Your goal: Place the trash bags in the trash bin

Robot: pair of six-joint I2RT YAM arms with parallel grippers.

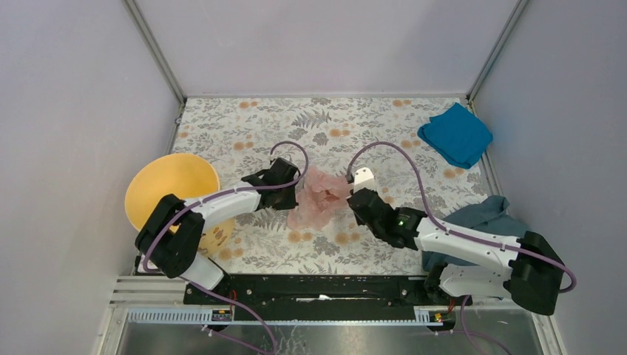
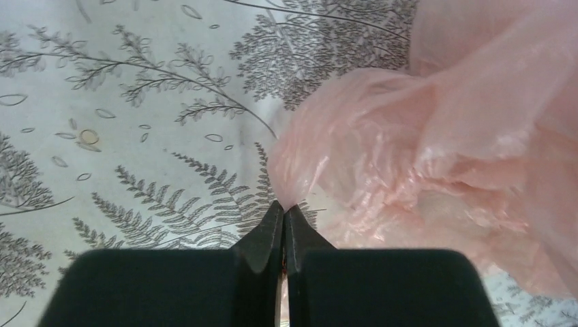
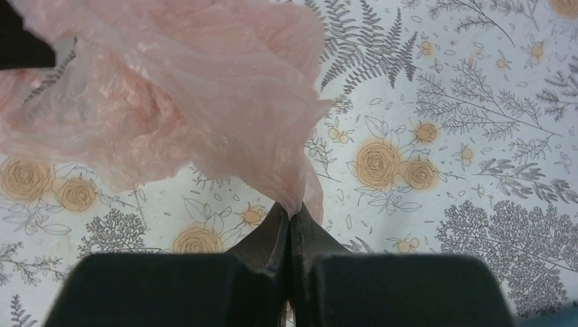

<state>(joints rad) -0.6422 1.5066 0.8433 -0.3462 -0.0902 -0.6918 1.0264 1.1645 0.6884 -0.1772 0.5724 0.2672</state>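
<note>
Top external view puts our thin, wrinkly pale pink plastic bag [image 1: 319, 198] mid-table, apart from the round yellow-orange plastic bin [image 1: 170, 185] at the left edge. Our left gripper [image 2: 284, 208] and right gripper [image 3: 292, 211] each clamp a bag edge, likely to lift it evenly. Our left arm [image 1: 222, 200] hides the bin's near wall.

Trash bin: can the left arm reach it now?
Probably yes: the bin stands open beside that arm, nothing between. But the left gripper is shut on the pink bag, which the right gripper also pinches.
</note>
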